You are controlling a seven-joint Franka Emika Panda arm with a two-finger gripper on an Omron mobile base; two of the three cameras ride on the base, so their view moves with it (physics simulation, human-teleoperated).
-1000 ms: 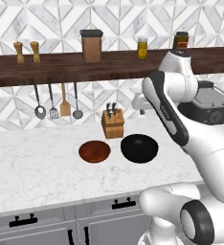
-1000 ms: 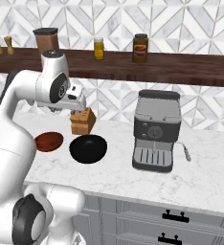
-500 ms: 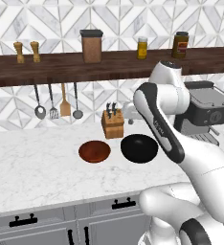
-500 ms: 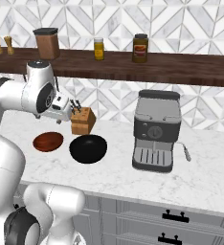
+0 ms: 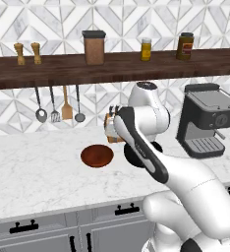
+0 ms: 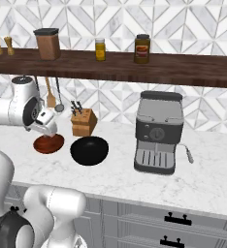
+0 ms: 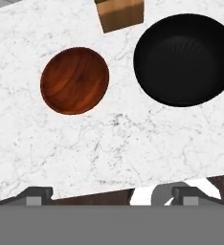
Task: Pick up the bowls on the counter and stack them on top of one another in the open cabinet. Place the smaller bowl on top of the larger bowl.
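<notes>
The shallow red-brown smaller bowl (image 7: 74,80) (image 5: 97,156) (image 6: 48,143) and the deeper glossy black larger bowl (image 7: 184,59) (image 6: 89,150) sit side by side on the white marble counter (image 7: 109,143), both empty. In the left base view my arm covers most of the black bowl (image 5: 131,157). My gripper (image 7: 113,194) hangs above the counter's front strip, looking down at both bowls. It is open wide, with nothing between its fingertips (image 7: 35,194). The open cabinet is out of view.
A wooden knife block (image 7: 119,13) (image 6: 83,122) stands just behind the two bowls. To the right is a coffee machine (image 6: 158,131). A dark wooden shelf (image 6: 135,68) with jars runs above, and utensils hang under it (image 5: 58,103).
My arm has swung left and down from beside the coffee machine, so the hand is now over the bowls. The jaws have opened a little wider. The bowls have not moved.
</notes>
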